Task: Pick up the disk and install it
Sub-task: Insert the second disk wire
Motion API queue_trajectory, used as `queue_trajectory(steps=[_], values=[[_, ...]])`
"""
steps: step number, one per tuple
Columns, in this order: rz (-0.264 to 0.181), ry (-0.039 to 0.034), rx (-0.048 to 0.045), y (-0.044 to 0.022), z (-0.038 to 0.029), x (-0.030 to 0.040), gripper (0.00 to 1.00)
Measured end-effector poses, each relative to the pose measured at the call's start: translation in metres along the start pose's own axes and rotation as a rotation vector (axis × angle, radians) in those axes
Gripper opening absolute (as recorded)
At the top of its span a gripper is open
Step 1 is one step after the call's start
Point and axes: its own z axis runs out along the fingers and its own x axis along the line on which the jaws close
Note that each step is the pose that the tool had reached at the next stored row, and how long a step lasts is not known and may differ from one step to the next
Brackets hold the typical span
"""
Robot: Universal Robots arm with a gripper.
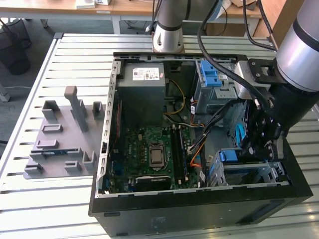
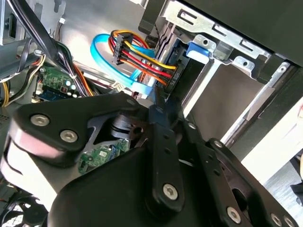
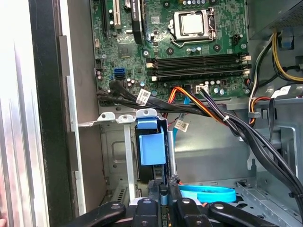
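Note:
The disk (image 3: 151,163) stands on edge in the metal drive bay (image 3: 113,118) at the case's front corner, its blue carrier tab (image 3: 152,147) facing out. My gripper (image 3: 163,191) reaches down into the bay and is shut on the disk's near edge. In the second wrist view the gripper (image 2: 161,98) ends at the dark disk (image 2: 183,78), beside a plug with red, yellow and black wires (image 2: 142,59). In the exterior view the gripper (image 1: 247,149) hangs low inside the open case, next to the blue carrier (image 1: 228,156).
The open computer case (image 1: 107,149) lies on a slatted table, motherboard (image 1: 149,149) showing. Cable bundles (image 3: 255,142) and a blue data cable (image 3: 203,193) crowd the bay. A tall blue latch piece (image 1: 209,74) and grey box (image 1: 144,87) sit further back. Grey fixtures (image 1: 60,134) lie outside.

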Motion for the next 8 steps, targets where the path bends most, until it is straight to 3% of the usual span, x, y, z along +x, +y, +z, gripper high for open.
queue_trajectory(steps=[1, 8], values=[[0.000, 0.0004, 0.0001, 0.0000, -0.0013, 0.0000, 0.24], [0.000, 0.0004, 0.0000, 0.0000, -0.0078, -0.0001, 0.24]])
